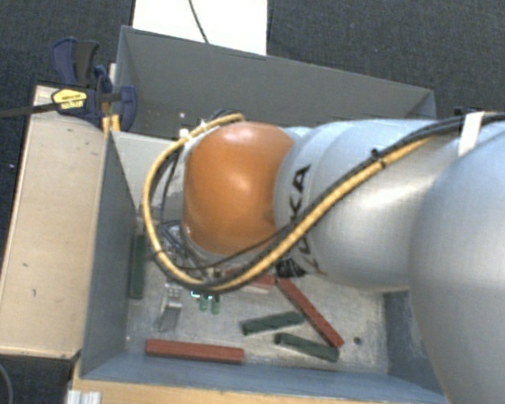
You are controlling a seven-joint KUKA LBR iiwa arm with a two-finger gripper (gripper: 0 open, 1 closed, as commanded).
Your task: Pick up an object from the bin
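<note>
Hovering near slim flat green bars, the fingers are too hidden to judge.

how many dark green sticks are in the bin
3 green sticks: one along the bin's left wall, one on the floor's middle, one just right of it. The arm may hide more.

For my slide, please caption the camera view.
Gripper low in the grey bin, near a red stick and a green stick.

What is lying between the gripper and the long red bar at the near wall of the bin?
A small metal piece and small green bits lie between the gripper and the red bar, as the camera view shows.
</note>
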